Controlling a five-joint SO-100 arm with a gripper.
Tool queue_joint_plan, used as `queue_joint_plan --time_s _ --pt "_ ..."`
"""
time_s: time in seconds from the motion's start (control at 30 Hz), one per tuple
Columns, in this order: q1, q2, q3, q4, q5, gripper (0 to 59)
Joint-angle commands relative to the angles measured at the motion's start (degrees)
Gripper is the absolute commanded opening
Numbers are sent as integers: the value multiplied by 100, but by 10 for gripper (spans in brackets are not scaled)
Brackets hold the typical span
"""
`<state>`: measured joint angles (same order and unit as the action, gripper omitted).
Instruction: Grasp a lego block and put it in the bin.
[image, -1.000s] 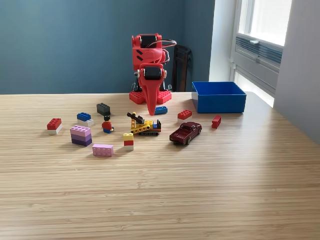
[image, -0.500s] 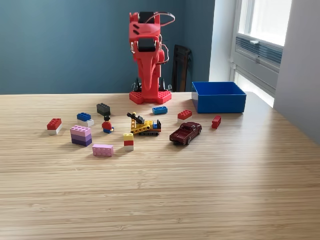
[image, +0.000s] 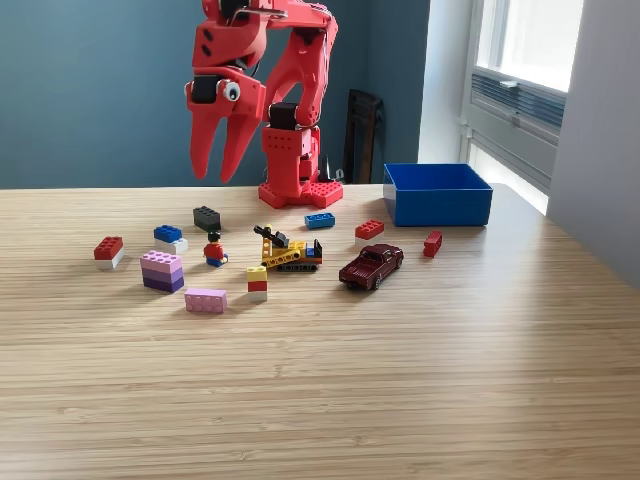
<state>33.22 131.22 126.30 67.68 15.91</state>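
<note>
The bin is an open-topped rectangular box of plain blue plastic with low straight walls, much bigger than any brick near it. It stands on the pale wooden bench at about two o'clock from the middle of the exterior view, at three o'clock from the red arm's base and just apart from it. What shows of its inside looks bare.

The arm reaches up and toward the exterior view's left, and its gripper hangs high above the bench with the two long red fingers pointing down. They are spread apart in a narrow V and hold nothing.

Below the fingers, at six o'clock, lies a dark grey brick. At seven o'clock from it sits a blue-on-white brick, and further toward nine o'clock a red-on-white brick. A stack of pink and purple bricks stands at six o'clock from the blue-on-white one, with a flat pink brick near its five o'clock. A small figure in red stands between the stack and a yellow toy vehicle. A yellow, red and white stack is just at seven o'clock from the vehicle. A small blue brick lies close in front of the base. A red brick, a dark red toy car and another red brick lie at eight to six o'clock from the bin.
</note>
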Motion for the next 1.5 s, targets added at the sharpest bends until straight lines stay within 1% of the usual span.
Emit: queue_joint_plan --time_s 0.03,0.2,0.33,0.57,0.77,0.9,1.1,1.23,1.43,1.5 --pt "677 -580 -343 18 97 172" --pt "1248 -1090 -237 -18 97 216" --pt "1503 -1503 -325 -299 132 244" --pt "1564 -2312 -659 -580 132 246" --pt "1485 -2821 -1230 -589 105 245" --pt "1380 -3076 -1468 -589 35 242" --pt "1107 -3516 -1538 -624 -62 216" --pt "940 -3814 -1538 -677 -62 175" --pt "809 -4131 -1494 -773 -88 132" --pt "809 -4192 -1529 -791 -97 97"
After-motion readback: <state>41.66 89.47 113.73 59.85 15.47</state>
